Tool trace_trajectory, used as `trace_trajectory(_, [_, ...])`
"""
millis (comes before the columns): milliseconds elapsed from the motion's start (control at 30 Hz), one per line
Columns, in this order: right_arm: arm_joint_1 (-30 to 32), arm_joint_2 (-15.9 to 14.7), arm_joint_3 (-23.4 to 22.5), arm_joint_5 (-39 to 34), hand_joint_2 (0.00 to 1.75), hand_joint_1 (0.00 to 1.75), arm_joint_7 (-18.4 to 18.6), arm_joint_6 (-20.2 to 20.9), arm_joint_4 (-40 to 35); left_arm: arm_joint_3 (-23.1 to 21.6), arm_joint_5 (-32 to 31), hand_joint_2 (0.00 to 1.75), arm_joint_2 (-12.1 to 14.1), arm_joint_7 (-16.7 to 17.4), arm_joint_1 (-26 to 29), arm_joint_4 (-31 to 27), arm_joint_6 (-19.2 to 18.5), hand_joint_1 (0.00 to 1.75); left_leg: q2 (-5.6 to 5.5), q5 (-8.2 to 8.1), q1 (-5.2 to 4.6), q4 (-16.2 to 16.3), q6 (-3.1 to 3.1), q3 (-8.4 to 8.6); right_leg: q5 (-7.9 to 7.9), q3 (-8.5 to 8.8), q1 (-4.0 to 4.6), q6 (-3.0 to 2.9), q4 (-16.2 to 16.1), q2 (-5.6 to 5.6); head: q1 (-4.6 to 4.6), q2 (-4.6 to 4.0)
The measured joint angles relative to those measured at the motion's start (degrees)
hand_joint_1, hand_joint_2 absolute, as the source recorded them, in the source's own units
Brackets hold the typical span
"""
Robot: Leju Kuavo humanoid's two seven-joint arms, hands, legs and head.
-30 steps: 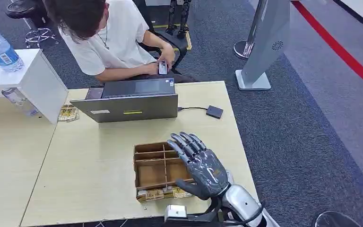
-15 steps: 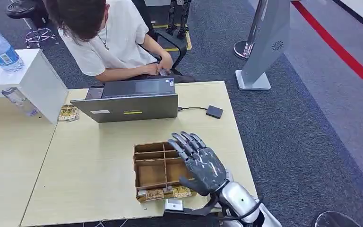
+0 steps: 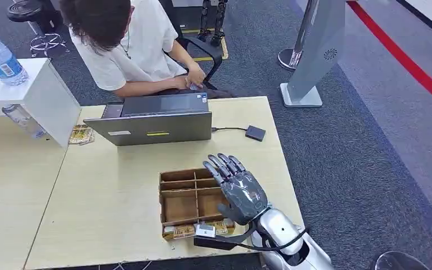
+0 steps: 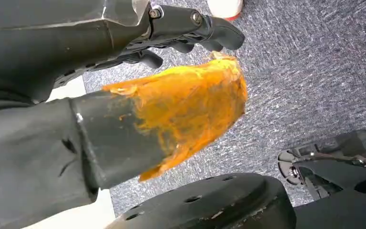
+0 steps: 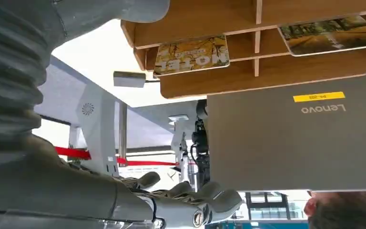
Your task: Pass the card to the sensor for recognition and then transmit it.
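Dark grey right hand (image 3: 241, 194), silver forearm, black cable.

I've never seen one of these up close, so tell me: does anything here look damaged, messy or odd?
Yes. In the left wrist view, the left hand has ragged orange material smeared over its thumb, like worn tape or padding. On the desk, a few cards lie loose beside the laptop, outside the wooden tray.

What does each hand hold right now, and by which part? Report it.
Nothing is held. The right hand hovers over the wooden card box, fingers spread. The left hand hangs over the carpet with nothing in it.
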Motion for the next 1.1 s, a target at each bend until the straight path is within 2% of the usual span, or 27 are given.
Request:
trace_trajectory(467, [-0.69, 0.57, 0.02, 1.51, 1.75, 0.03, 1.33, -0.04, 1.49, 0.00, 0.00, 0.00, 0.00, 0.00, 0.01, 0.00, 0.00, 0.00, 0.00, 0.02, 0.00, 0.00, 0.02, 0.00, 0.00, 0.00, 0.00, 0.00, 0.00, 0.00, -0.02, 0.00])
trace_trajectory(733, [-1.00, 0.81, 0.00, 2.03, 1.75, 0.12, 1.81, -0.11, 2.32, 0.00, 0.00, 0.00, 0.00, 0.00, 0.01, 0.00, 0.00, 0.00, 0.00, 0.02, 0.00, 0.00, 0.02, 0.00, 0.00, 0.00, 0.00, 0.00, 0.00, 0.00, 0.00, 0.00])
trace_trajectory(800, [-1.04, 0.87, 0.00, 2.05, 1.75, 0.21, 1.84, -0.13, 2.47, 0.00, 0.00, 0.00, 0.00, 0.00, 0.00, 0.00, 0.00, 0.00, 0.00, 0.02, 0.00, 0.00, 0.02, 0.00, 0.00, 0.00, 0.00, 0.00, 0.00, 0.00, -0.02, 0.00])
trace_trajectory(967, [-1.12, 1.00, 0.00, 2.14, 1.75, 0.30, 1.84, -0.17, 2.80, 0.00, 0.00, 0.00, 0.00, 0.00, 0.00, 0.00, 0.00, 0.00, 0.00, 0.02, 0.00, 0.00, 0.02, 0.00, 0.00, 0.00, 0.00, 0.00, 0.00, 0.00, -0.02, 0.00])
trace_trajectory(1100, [-1.14, 1.03, 0.00, 2.25, 1.75, 0.45, 1.86, -0.20, 3.08, 0.00, 0.00, 0.00, 0.00, 0.00, 0.01, 0.00, 0.00, 0.00, 0.00, 0.02, 0.00, 0.00, 0.02, 0.00, 0.00, 0.00, 0.00, 0.00, 0.00, 0.00, -0.02, 0.00])
